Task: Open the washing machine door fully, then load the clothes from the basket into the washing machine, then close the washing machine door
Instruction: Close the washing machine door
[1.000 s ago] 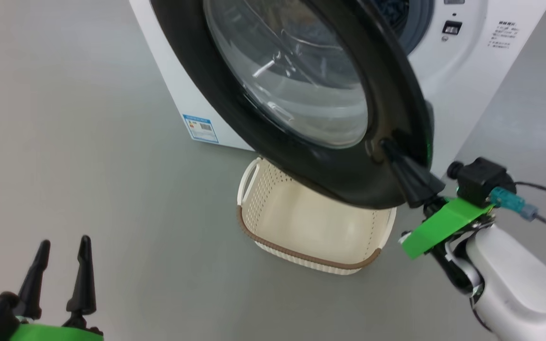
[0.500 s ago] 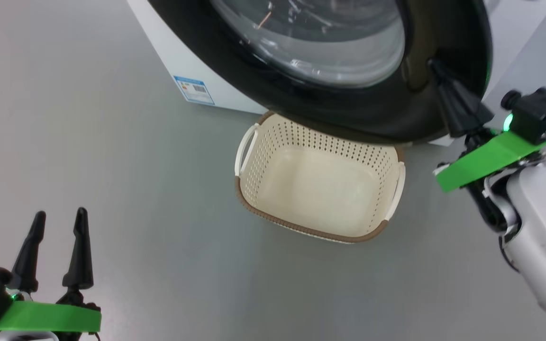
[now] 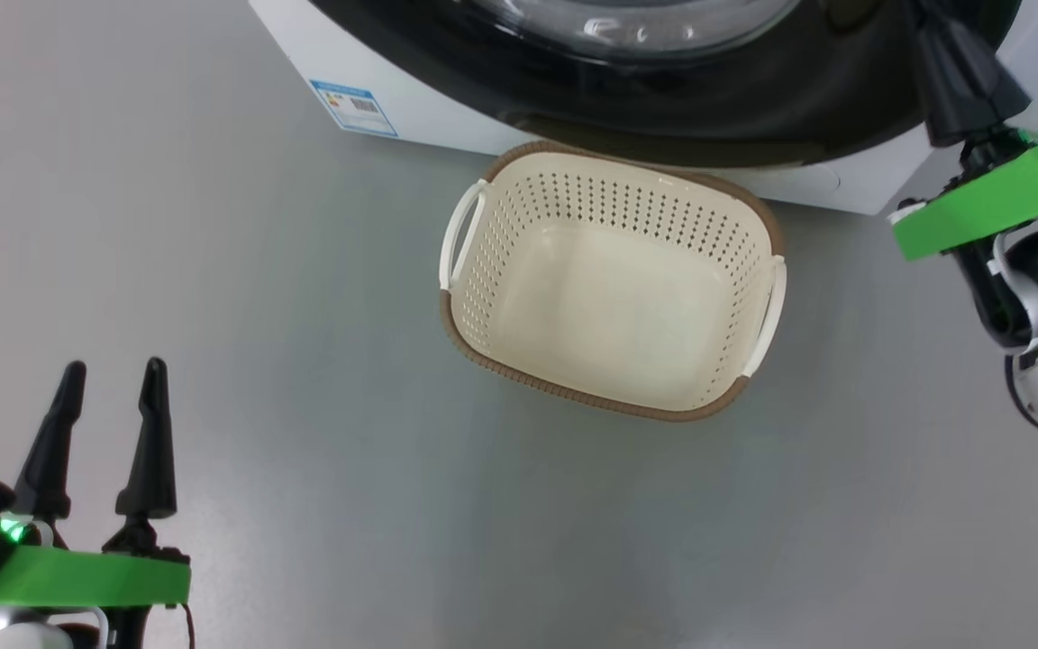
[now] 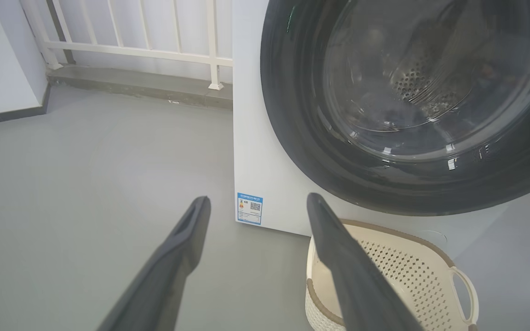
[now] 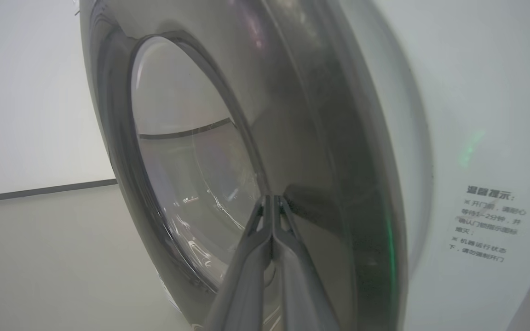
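Contacting the Door Rim

Holding right gripper (image 5: pixel 272 200) pressed together, tips against black rim of washing machine door (image 5: pixel 338 138), close to washing machine (image 5: pixel 476 115) front. Holding left gripper (image 3: pixel 113 365) spread above floor (image 3: pixel 303 469). With basket (image 3: pixel 483 306) on floor, just below door.

Washing machine door (image 3: pixel 663 108) rim: glossy black, smooth, mirror-like. Door glass (image 4: pixel 430 55): clear, shiny, carried bright highlights; perforated metal drum (image 4: pixel 412 82) showed behind it. Washing machine (image 4: pixel 256 138) casing: smooth white, satin; printed sticker label (image 4: pixel 250 208) stuck on. Basket (image 3: pixel 519 270): cream perforated plastic, matt; brown rim band (image 3: pixel 573 394) looked woven. Floor (image 3: pixel 213 270): grey, smooth, faint sheen. Left end effector (image 3: pixel 113 370) fingers (image 3: pixel 151 442): dark, matt.
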